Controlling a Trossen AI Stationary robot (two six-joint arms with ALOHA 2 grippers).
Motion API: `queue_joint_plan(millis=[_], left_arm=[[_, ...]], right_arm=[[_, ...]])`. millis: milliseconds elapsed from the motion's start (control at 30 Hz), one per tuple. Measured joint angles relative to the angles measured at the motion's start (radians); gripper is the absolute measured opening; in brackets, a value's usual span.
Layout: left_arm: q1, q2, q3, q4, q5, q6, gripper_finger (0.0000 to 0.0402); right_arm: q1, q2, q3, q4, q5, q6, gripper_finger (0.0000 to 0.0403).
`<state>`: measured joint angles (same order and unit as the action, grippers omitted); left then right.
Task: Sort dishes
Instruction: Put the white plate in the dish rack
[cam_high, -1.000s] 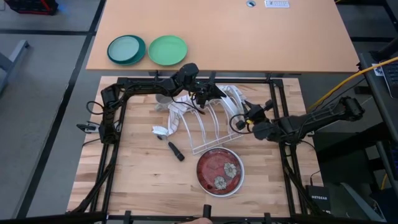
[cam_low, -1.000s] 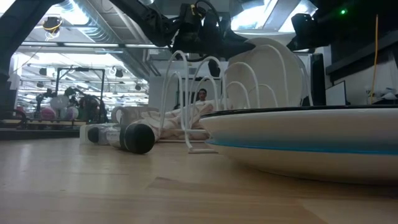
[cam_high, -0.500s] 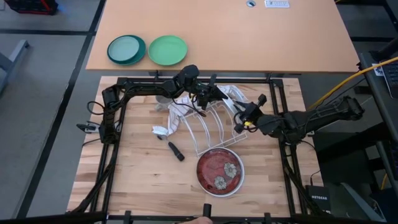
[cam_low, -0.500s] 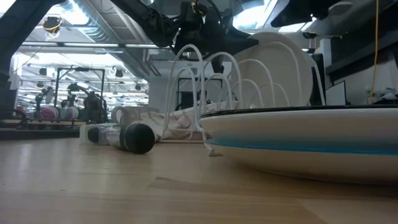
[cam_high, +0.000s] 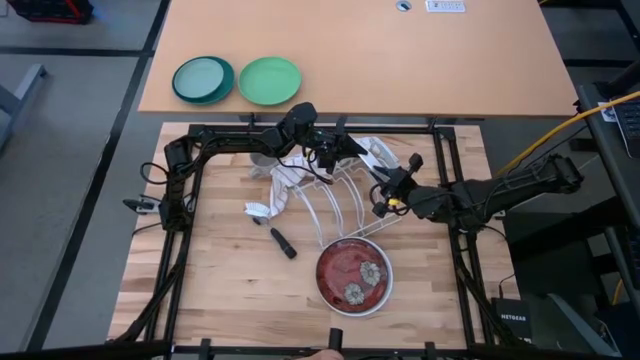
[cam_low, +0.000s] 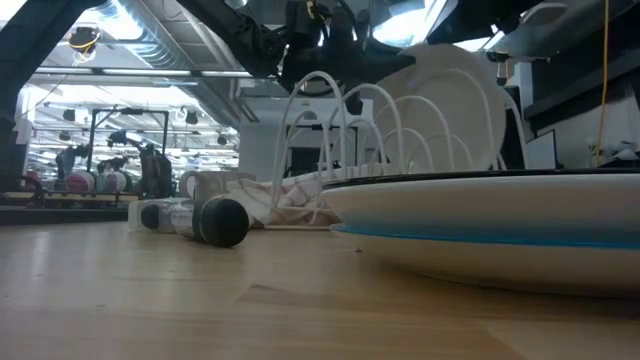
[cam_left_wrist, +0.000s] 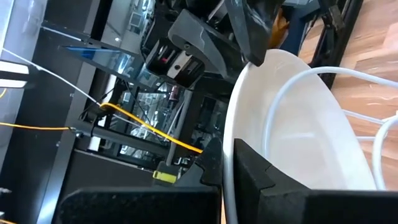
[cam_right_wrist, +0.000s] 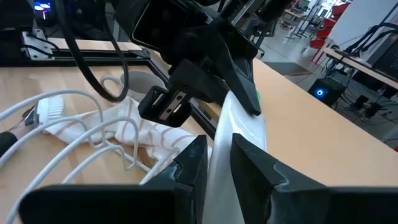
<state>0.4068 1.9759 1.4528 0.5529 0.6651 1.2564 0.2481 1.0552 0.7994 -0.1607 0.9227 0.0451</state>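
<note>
So I've got both grippers, left and right, pinched on a white plate at the wire rack, while the red-flowered plate waits unsorted.

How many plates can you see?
6, maybe more hidden: a white plate upright in the wire rack, a flowered plate lying on another plate on the table, and a pale plate on a teal plate beside a green plate on the far table.

Looking straight down from overhead; level from tabletop height, hard against the flowered plate; each wrist close on the white plate, shared by all.
</note>
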Motion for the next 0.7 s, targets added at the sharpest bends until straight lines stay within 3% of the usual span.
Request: queue_joint_plan(millis=[467, 700], left_arm=[[0.0, -0.002, 0.0, 0.009, 0.005, 0.002, 0.0001], [0.0, -0.003, 0.002, 0.009, -0.002, -0.008, 0.0001]], right_arm=[[-0.001, -0.001, 0.0, 0.046, -0.052, -0.028, 0.0075], [0.0, -0.001, 0.0, 0.05, -0.055, -0.08, 0.0133]])
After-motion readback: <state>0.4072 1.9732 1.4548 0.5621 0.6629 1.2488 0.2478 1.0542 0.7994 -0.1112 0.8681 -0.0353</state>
